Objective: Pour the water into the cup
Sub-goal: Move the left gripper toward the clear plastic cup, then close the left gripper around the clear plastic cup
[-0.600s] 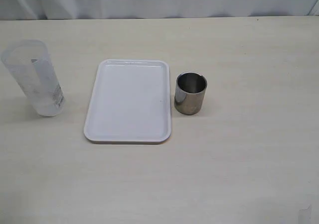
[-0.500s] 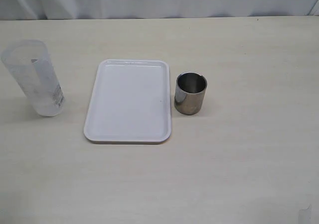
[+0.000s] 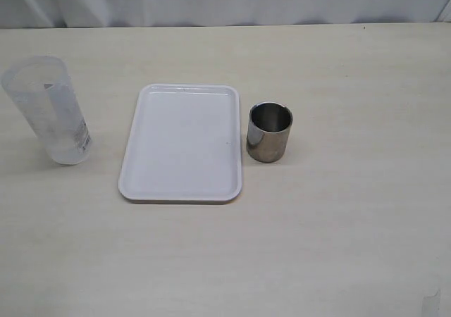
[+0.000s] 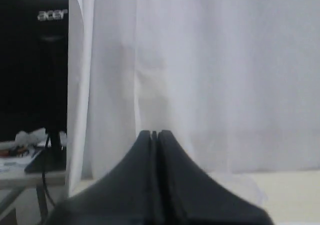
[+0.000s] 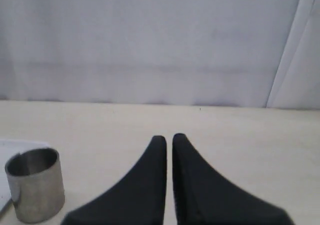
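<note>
The steel cup (image 3: 269, 132) stands upright on the table just right of a white tray (image 3: 182, 142); it also shows in the right wrist view as cup (image 5: 35, 184). A tall translucent beaker (image 3: 51, 110) with printed marks stands at the far left; the water inside it is barely visible. Neither arm appears in the exterior view. My left gripper (image 4: 154, 133) is shut, with nothing between its dark fingers, facing a white curtain. My right gripper (image 5: 169, 137) is shut too, a thin slit between its fingertips, well above the table and some way off from the cup.
The tray holds nothing and lies between beaker and cup. A white curtain (image 3: 225, 0) runs along the table's far edge. In the left wrist view a dark monitor (image 4: 32, 65) on a stand sits beyond the table's side.
</note>
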`<state>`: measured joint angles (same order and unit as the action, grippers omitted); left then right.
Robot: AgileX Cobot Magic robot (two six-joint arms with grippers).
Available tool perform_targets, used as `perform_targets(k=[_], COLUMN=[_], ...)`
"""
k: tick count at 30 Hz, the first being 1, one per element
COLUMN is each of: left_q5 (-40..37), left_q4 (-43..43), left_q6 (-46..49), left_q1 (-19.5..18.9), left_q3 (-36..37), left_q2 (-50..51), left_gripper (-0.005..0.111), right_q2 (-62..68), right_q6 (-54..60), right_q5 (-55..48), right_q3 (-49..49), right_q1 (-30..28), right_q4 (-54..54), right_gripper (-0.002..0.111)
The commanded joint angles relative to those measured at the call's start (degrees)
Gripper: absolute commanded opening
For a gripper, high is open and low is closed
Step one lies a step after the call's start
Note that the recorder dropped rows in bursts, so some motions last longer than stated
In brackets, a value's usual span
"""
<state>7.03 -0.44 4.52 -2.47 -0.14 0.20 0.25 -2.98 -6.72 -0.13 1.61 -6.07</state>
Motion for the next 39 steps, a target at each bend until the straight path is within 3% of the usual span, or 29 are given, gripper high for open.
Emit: perform_targets(k=[1, 4, 7, 9, 10, 11, 12, 14, 18, 22, 25, 39], left_q5=[14.34, 20.89, 21.75, 22.33, 23.79, 24.52, 26.74, 28.06, 28.94, 30.76, 35.85, 54.95], left_q4=[-0.72, -0.26, -0.26, 0.00, 0.44, 0.44, 0.83, 1.85, 11.13, 14.42, 20.49, 20.77], left_q6=[-5.59, -13.46, -13.78, -13.78, -13.78, -13.78, -13.78, -13.97, -19.57, -19.57, -19.57, -12.85], left_q1=[0.53, 0.53, 0.53, 0.53, 0.53, 0.53, 0.53, 0.53, 0.53, 0.53, 0.53, 0.53], left_q3=[0.14, 0.14, 0.14, 0.14, 0.14, 0.14, 0.14, 0.14, 0.14, 0.14, 0.14, 0.14], left_q2=[-0.20, -0.20, -0.20, 1.02, 3.25, 4.20, 6.98, 11.74, 21.69, 34.24, 43.04, 72.08], left_gripper=[0.000, 0.000, 0.000, 0.012, 0.034, 0.046, 0.081, 0.105, 0.105, 0.105, 0.105, 0.105], right_q2=[-0.25, -0.25, -0.25, -0.25, -0.25, -0.25, -0.25, -0.25, -0.25, -0.25, -0.25, -0.25], right_q6=[2.98, 1.27, -4.29, -9.50, -9.63, -9.63, -9.63, -9.63, -9.63, -9.63, -9.63, -9.63], right_q5=[9.15, 19.90, 29.22, 30.90, 30.78, 30.59, 30.50, 30.42, 28.62, 27.53, 27.53, 27.53], right_q3=[0.13, 0.13, 0.13, 0.13, 0.13, 0.13, 0.13, 0.13, 0.13, 0.13, 0.13, 0.13], right_q1=[-0.10, -0.10, -0.10, -0.10, -0.10, -0.10, -0.10, -0.10, -0.10, -0.10, -0.10, -0.10], right_q4=[-1.49, -1.70, -1.70, -1.70, -1.70, -1.70, -1.70, -1.70, -1.70, -1.70, -1.70, -1.70], right_gripper=[0.004, 0.004, 0.004, 0.004, 0.004, 0.004, 0.004, 0.004, 0.004, 0.004, 0.004, 0.004])
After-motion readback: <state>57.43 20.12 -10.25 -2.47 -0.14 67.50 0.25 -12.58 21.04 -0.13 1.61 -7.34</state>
